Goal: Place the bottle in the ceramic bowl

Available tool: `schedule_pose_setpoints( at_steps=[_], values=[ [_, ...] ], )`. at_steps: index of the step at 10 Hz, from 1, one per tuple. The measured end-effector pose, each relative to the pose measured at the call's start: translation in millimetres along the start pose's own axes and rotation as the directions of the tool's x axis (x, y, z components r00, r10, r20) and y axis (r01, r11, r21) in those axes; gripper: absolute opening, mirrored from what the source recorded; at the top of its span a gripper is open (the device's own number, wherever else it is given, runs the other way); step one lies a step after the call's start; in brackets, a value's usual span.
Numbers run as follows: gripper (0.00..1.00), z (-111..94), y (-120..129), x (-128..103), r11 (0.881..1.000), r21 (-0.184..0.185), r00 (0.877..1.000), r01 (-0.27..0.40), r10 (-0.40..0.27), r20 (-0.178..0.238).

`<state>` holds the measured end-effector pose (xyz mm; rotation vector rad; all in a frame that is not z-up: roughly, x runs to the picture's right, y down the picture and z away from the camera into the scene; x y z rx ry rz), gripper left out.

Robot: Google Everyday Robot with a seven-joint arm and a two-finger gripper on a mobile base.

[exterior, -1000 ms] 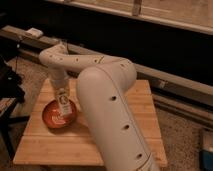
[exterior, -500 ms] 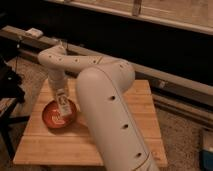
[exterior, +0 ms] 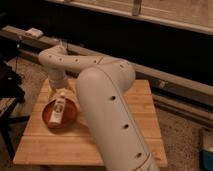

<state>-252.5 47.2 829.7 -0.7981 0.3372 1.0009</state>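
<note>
**Bottle over the bowl at the table's left end**

The large white robot arm point(exterior: 107, 107), a thick rounded shell dotted with small dark holes, fills the middle of the view. It rises from the lower edge, bends at a broad elbow, and reaches left and then down toward the orange-red bowl.

Beneath it stands the light wooden slatted table point(exterior: 145, 107), its planks running left to right. The arm covers much of the tabletop to the right of the bowl. Behind the table, farther from the camera than the bowl, a long pale rail point(exterior: 170, 82) runs diagonally across a dark background, and a small pale object point(exterior: 34, 32) sits on its left part.

The shallow round orange-red glazed ceramic bowl point(exterior: 69, 116) rests on the table's left end, close to the left edge. Its rim shows on both sides of the bottle.

The small slim off-white plastic bottle point(exterior: 57, 111) with its pale label lies tipped over in the bowl, its cap end toward the far rim.

The gripper point(exterior: 61, 94) is directly above the bowl, at the end of the arm's down-pointing wrist, just above the bottle. It is open and does not grip the bottle.
</note>
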Motion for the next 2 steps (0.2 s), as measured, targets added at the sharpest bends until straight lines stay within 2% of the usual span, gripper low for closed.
schedule_pose_setpoints(
  at_steps=[2],
  values=[
    [0.80,0.0,1.1,-0.3,1.000,0.000,1.000,0.002,-0.002,0.000]
  ],
)
